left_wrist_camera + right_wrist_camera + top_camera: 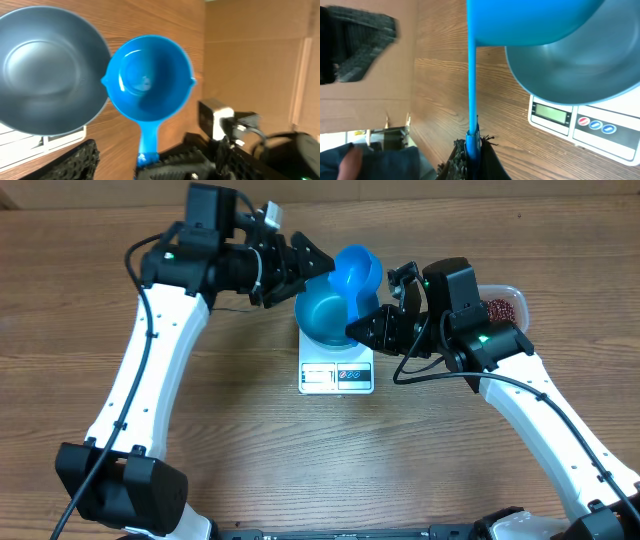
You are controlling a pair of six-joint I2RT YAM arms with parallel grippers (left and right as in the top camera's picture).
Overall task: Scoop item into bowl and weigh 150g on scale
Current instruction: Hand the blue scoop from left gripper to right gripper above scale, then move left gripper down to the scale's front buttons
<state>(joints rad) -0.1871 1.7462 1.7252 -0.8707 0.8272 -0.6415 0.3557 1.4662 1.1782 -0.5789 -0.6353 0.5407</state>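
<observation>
Bowl point(320, 320) sits on scale point(337, 377) mid-frame for weighing — right gripper point(364, 330) clamps the empty scoop point(150, 75) above it, left gripper point(306, 268) fingers apart.

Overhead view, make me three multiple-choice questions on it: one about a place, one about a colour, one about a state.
1. Where does the bowl stand?
A. on the scale
B. on a chair
C. on a shelf

2. What colour is the scoop?
A. red
B. white
C. blue

3. How is the right gripper?
A. open and empty
B. shut on the scoop's handle
C. shut on a cloth

Answers:
1. A, the scale's display strip shows just in front of the bowl.
2. C, it is bright blue like the bowl.
3. B, the handle runs straight into its closed tip.
</observation>
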